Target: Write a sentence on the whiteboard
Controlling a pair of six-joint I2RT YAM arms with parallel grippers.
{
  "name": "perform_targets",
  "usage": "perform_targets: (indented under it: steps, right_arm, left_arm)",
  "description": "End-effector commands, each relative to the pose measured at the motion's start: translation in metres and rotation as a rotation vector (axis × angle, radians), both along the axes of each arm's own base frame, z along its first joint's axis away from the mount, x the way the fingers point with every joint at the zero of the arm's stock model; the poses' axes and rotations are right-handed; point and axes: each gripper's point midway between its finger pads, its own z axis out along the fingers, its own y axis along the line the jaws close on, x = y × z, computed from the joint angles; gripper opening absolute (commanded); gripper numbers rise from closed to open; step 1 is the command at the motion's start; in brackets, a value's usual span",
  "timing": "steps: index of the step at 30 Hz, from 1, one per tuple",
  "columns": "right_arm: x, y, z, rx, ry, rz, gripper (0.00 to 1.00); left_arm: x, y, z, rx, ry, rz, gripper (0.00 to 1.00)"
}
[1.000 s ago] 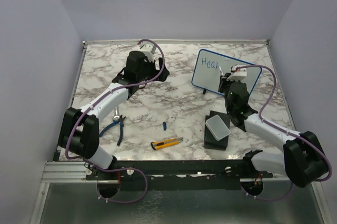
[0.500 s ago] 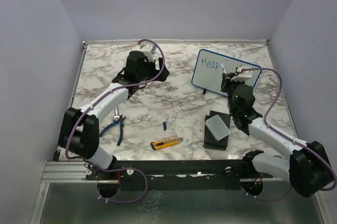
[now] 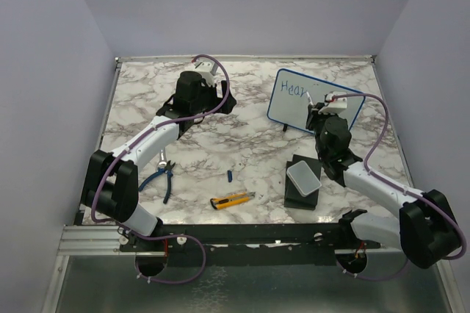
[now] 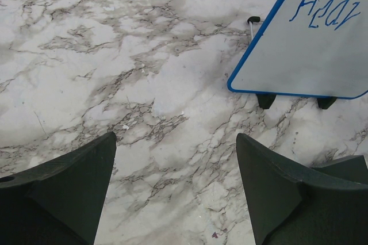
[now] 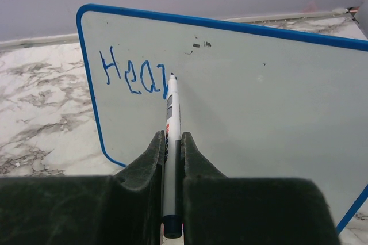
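the right gripper [image 5: 172, 144] has its fingers clamped on a white marker [image 5: 171, 107] that runs straight out between them. the marker's tip meets the whiteboard [image 5: 264, 101] at the end of the sentence [image 5: 132, 75], a single blue word that reads roughly "hear". the left gripper [image 4: 174, 141] has its fingers spread wide apart with nothing between them, over bare marble table [image 4: 115, 55].

the whiteboard stands tilted on small black feet [image 4: 265, 100] at the far right of the table, its blue frame near the back edge. nothing lies between either gripper and the board. nearer the arm bases are a pale grey box [image 3: 303, 178] on a black pad [image 3: 295, 197], a yellow utility knife [image 3: 233, 199], a small blue cap [image 3: 229, 175] and blue-handled pliers [image 3: 163, 178].

the right wrist view best shows the tip on the board; the feet show best from the left wrist. from above, the right arm reaches forward with the wrist raised at the board's face, and the left arm stretches diagonally to the far middle of the table, well left of the board.
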Motion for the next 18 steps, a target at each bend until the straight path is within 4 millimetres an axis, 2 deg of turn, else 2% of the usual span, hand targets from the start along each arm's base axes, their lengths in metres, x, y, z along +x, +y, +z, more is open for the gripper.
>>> perform_targets:
  steps: [1, 18]
  right_arm:
    - [0.003, -0.007, -0.003, 0.007, 0.000, -0.047, 0.00]
    - [0.007, -0.019, -0.011, 0.002, 0.022, -0.109, 0.00]
  left_arm:
    - [-0.002, 0.002, 0.011, -0.018, -0.027, -0.006, 0.86]
    - [-0.002, 0.002, 0.011, -0.016, -0.029, -0.005, 0.86]
